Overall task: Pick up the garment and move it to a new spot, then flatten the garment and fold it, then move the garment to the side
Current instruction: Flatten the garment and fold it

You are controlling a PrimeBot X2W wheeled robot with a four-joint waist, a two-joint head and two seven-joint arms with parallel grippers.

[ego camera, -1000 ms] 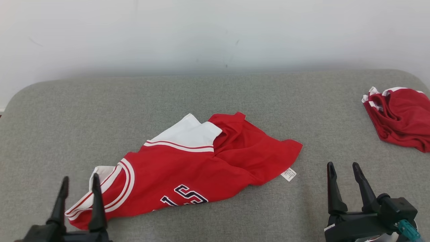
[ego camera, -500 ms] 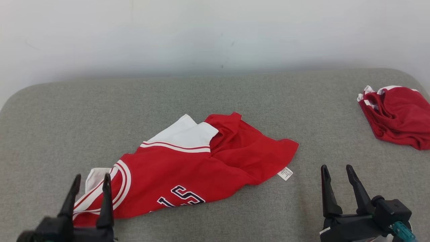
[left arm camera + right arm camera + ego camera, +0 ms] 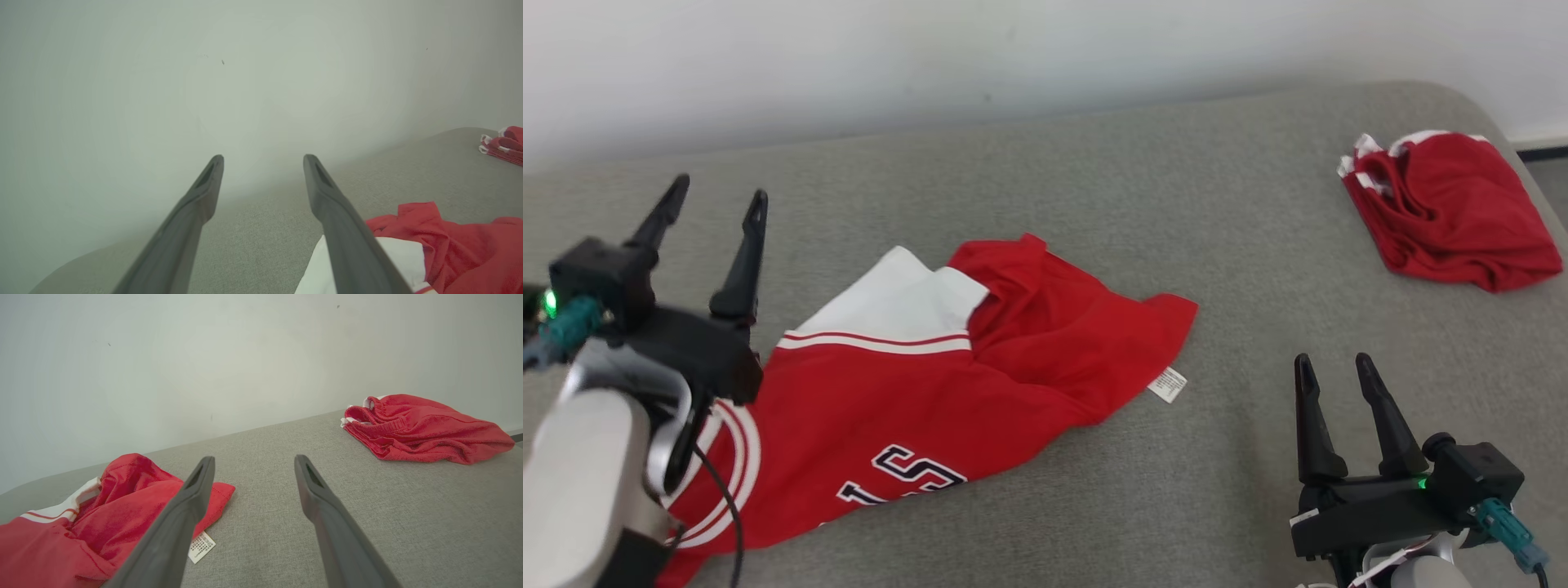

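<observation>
A red jersey with white panels and dark lettering, the garment, lies rumpled on the grey padded table; its red and white folds show in the left wrist view and the right wrist view. My left gripper hovers open above the garment's left side, nothing between its fingers. My right gripper stands open to the right of the garment, near its white label, holding nothing. Both sets of fingers point toward the far wall.
A second red garment lies bunched at the table's far right corner, also in the right wrist view. A pale wall stands behind the table. Bare grey surface lies between the two garments and in front of my right gripper.
The head camera has tilted and turned, shifting the whole picture. My left arm has risen and moved forward over the garment's left side. The garment lies as before.
</observation>
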